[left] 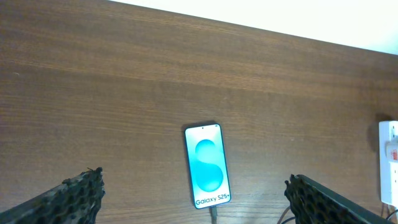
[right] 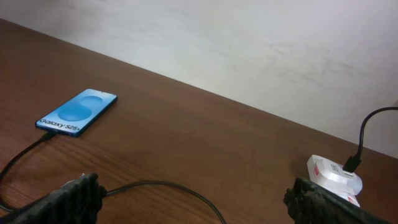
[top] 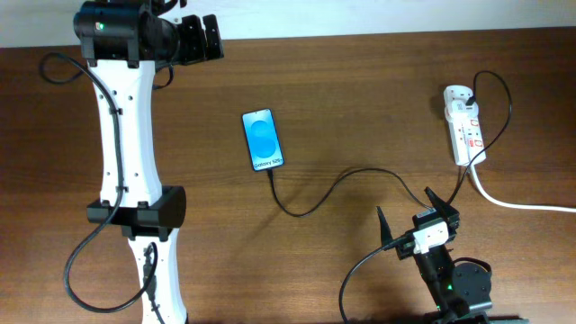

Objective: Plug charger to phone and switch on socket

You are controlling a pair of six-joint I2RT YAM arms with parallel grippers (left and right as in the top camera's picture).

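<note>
Two wide-open claws, nothing gripped: right gripper (top: 403,203) at the near edge, left gripper (top: 212,38) moving at the far left. Just beside the right one, charger (top: 342,180) looping left to the phone (top: 264,139), tip apparently seated in the phone's near end. Looks like switching time! Best done from the right: narrow the jaws, come down over the socket (top: 465,126) at far right, press one fingertip squarely on a red switch (right: 318,169), steer clear of black plug (right: 351,165) and white cord (top: 517,205). Phone mid-table, long axis near-to-far, port end near. Socket likewise near-to-far, plug at its far end.
</note>
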